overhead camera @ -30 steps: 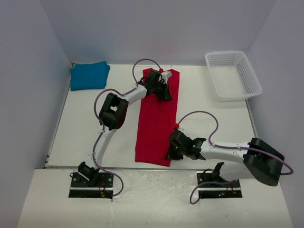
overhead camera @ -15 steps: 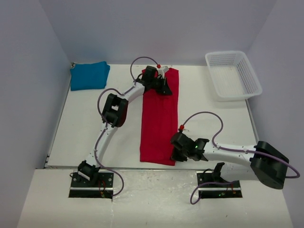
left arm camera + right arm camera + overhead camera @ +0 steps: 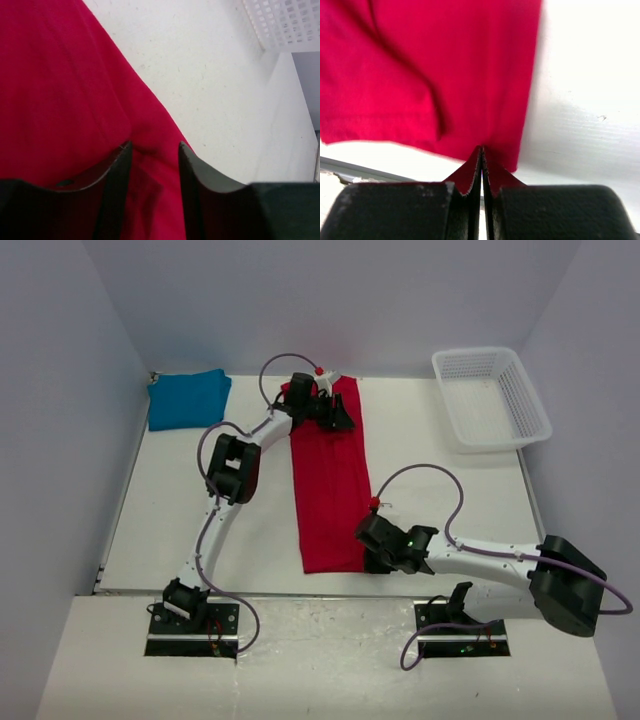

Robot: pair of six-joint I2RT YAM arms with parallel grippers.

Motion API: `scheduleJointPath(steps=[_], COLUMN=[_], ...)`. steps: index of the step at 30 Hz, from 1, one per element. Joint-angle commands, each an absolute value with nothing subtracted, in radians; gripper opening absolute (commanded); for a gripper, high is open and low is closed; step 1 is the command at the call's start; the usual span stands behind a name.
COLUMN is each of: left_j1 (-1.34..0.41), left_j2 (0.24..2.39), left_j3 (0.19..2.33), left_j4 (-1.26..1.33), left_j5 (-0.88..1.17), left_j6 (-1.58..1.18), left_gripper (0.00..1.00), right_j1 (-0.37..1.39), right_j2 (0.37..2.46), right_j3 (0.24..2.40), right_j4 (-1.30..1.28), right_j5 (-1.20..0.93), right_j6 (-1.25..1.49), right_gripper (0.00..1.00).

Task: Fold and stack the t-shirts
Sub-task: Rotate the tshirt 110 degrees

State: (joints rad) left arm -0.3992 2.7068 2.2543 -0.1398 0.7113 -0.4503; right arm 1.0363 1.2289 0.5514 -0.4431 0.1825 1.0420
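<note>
The red t-shirt lies folded into a long narrow strip down the middle of the table. My left gripper is at its far end. In the left wrist view its jaws stand apart, and the red cloth lies loose in the gap. My right gripper is at the strip's near right corner. There its fingers are pinched shut on the red hem. The teal-blue t-shirt lies folded at the far left corner.
A white mesh basket stands at the far right, and its corner shows in the left wrist view. Grey walls close in the table on the left, back and right. The near table edge runs just under the red hem.
The left arm drew the strip's far end leftward, then its jaws parted. The right arm shifted the near end slightly right, so the strip now slants left toward its far end.
</note>
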Motion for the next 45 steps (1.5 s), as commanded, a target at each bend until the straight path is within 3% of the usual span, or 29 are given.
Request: scheduleJointPath(steps=[1,3,8,11,17,22,24,26,33,45], left_j1=[-0.377,-0.377,-0.382,-0.397,-0.414,-0.436,-0.480,-0.492,-0.617,-0.707], left_j2=[2.663,2.651,2.544,2.444,2.202,1.950,1.779,1.685,1.353,1.138], left_j3=[2.246,2.267,2.252,2.192,1.989,1.765,1.648,1.528,0.944,0.664], left_j4=[-0.080,-0.061,-0.057,-0.066,-0.086,-0.243,-0.390,-0.406,-0.365,-0.365], left_j5=[0.670,0.683,0.718,0.724,0.710,0.441,0.147,0.059,0.025,0.014], left_j6=[-0.451,-0.472,-0.499,-0.489,-0.486,-0.425,-0.420,-0.454,-0.618,-0.696], left_gripper=[0.46,0.57,0.68,0.89,1.00,1.00,0.98,0.96,0.83,0.81], right_j1=[1.046,1.046,1.046,1.046,1.046,0.991,0.895,0.859,0.836,0.836], right_j2=[1.216,1.216,1.157,1.097,1.058,1.034,1.028,1.006,1.011,1.019], right_j3=[0.630,0.644,0.669,0.661,0.687,0.644,0.621,0.598,0.548,0.440], right_j4=[-0.482,-0.474,-0.498,-0.543,-0.704,-0.713,-0.677,-0.626,-0.482,-0.379], right_j5=[0.239,0.230,0.236,0.258,0.347,0.341,0.267,0.224,0.105,0.055], right_j6=[0.931,0.901,0.887,0.894,0.966,0.996,0.961,0.936,0.936,0.994], right_gripper=[0.00,0.00,0.00,0.01,0.02,0.22,0.24,0.24,0.26,0.34])
